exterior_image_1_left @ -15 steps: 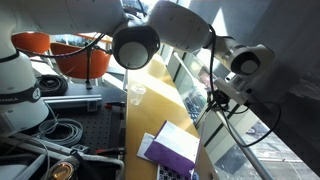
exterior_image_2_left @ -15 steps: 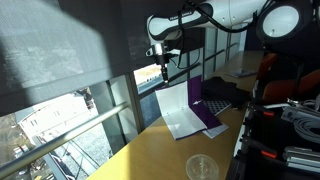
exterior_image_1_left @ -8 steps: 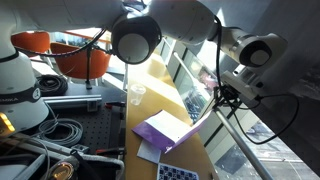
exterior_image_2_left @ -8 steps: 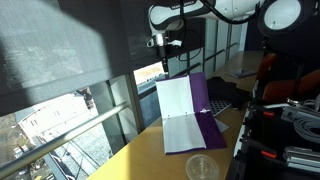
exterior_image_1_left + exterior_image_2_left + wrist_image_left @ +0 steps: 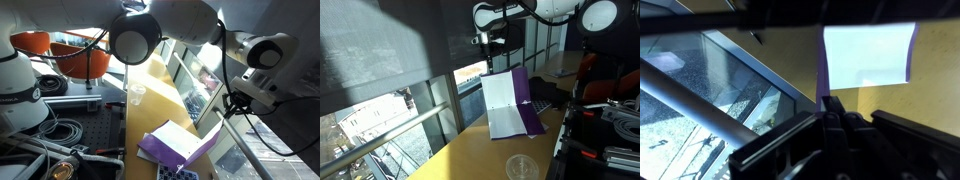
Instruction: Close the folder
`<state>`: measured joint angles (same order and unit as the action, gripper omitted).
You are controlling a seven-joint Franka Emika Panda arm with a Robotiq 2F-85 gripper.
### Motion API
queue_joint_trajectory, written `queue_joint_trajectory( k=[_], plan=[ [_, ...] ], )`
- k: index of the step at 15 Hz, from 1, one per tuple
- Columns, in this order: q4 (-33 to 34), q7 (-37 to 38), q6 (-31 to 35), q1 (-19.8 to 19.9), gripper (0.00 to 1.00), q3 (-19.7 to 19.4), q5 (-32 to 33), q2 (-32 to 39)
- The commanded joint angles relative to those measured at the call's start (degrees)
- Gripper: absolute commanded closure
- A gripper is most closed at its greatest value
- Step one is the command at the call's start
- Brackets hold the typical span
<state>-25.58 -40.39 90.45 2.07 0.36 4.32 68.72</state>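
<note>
Logging the scene, largest item first. 1 yellow table [image 5: 460, 165] runs along the window. Above it reaches 1 white arm [image 5: 555, 10], coming down toward the window side.

The folder [image 5: 510, 105] sits on the table beside the window, and both exterior views show it partly open. 1 purple cover [image 5: 523, 90] stands raised, close to upright in this view. White sheets [image 5: 500, 98] show on its inner face, and more white paper lies flat below the fold. The wrist view looks down on a white page with a purple edge [image 5: 821, 70] running toward the fingers.

1 clear cup [image 5: 522, 168] stands on the table well apart from the folder, on the side away from the arm.

The gripper [image 5: 490, 68] is at the top edge of the raised cover. In the wrist view its fingertips [image 5: 837, 112] sit close together with the purple edge leading between them, so I read it as pinched on the cover.

Progress, as a judgement: about halfway. The cover is gripped and lifted to the top of its swing. It is not yet carried over onto the sheets, laid flat or released.
</note>
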Motion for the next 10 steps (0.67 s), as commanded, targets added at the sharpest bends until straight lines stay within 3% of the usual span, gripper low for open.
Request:
queue_joint_trajectory(
  k=[1,10],
  plan=[
    [-0.5,-2.9,2.8,0.4,1.0,-1.0,1.6,-0.8],
    [0.2,-4.5,8.3,-2.1,1.0,-1.9,3.6,2.3]
  ],
)
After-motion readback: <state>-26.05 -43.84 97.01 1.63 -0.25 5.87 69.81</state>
